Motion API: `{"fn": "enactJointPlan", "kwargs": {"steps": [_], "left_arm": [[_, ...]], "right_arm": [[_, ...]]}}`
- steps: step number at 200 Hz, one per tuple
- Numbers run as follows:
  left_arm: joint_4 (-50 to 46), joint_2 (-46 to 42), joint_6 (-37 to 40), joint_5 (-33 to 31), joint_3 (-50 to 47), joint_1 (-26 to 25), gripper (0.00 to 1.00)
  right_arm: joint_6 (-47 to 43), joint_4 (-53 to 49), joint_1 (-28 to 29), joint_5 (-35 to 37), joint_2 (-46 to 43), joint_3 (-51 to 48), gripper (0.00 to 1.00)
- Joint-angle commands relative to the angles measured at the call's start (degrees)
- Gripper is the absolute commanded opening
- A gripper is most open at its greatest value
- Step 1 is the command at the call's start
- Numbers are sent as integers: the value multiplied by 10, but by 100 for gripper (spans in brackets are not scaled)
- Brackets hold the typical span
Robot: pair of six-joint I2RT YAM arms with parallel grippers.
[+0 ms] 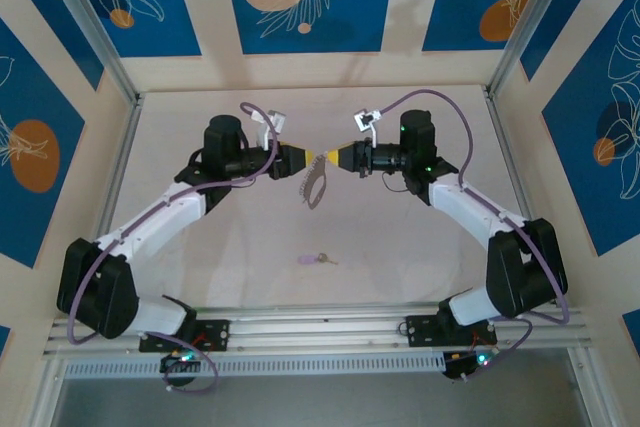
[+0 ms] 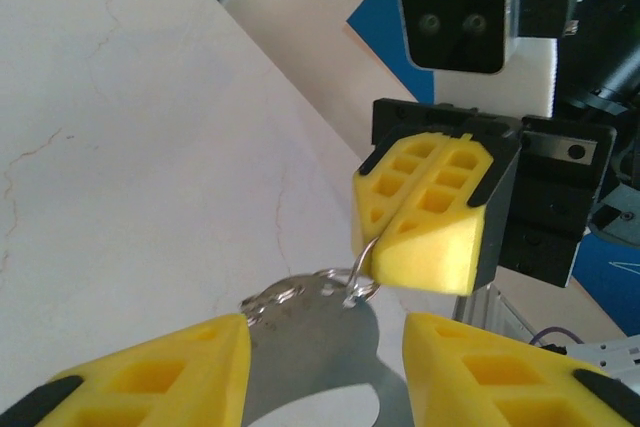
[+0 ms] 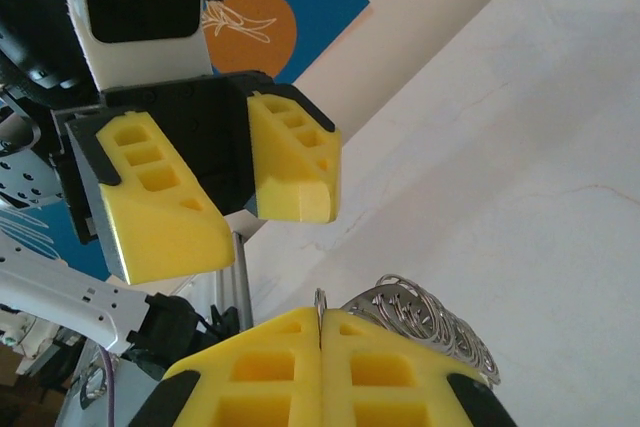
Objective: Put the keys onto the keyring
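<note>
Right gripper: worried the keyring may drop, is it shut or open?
The right gripper is shut on the keyring: yellow fingers meet, pinching its thin wire.

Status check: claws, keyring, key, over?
Right claw shut on grey metal oblong keyring, which hangs from it. Left claw open at the ring. Tiny silver key, lilac head, loose on table. Nothing blocking.
</note>
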Motion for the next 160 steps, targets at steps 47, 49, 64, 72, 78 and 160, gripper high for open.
{"fn": "enactJointPlan", "kwargs": {"steps": [47, 49, 64, 72, 78, 160], "left_arm": [[42, 19, -1, 35, 24, -5, 37], [43, 20, -1, 36, 24, -5, 37], [45, 22, -2, 37, 24, -5, 37], [47, 23, -2, 38, 23, -5, 37], [48, 24, -3, 38, 23, -5, 37], [54, 36, -4, 55, 19, -9, 35]], "right_arm": [[7, 12, 18, -21, 23, 39, 0], [7, 13, 19, -21, 23, 39, 0], [10, 16, 21, -20, 25, 40, 0], [11, 17, 21, -22, 26, 39, 0], [12, 19, 22, -22, 27, 40, 0], [16, 26, 25, -22, 33, 48, 0]]}}
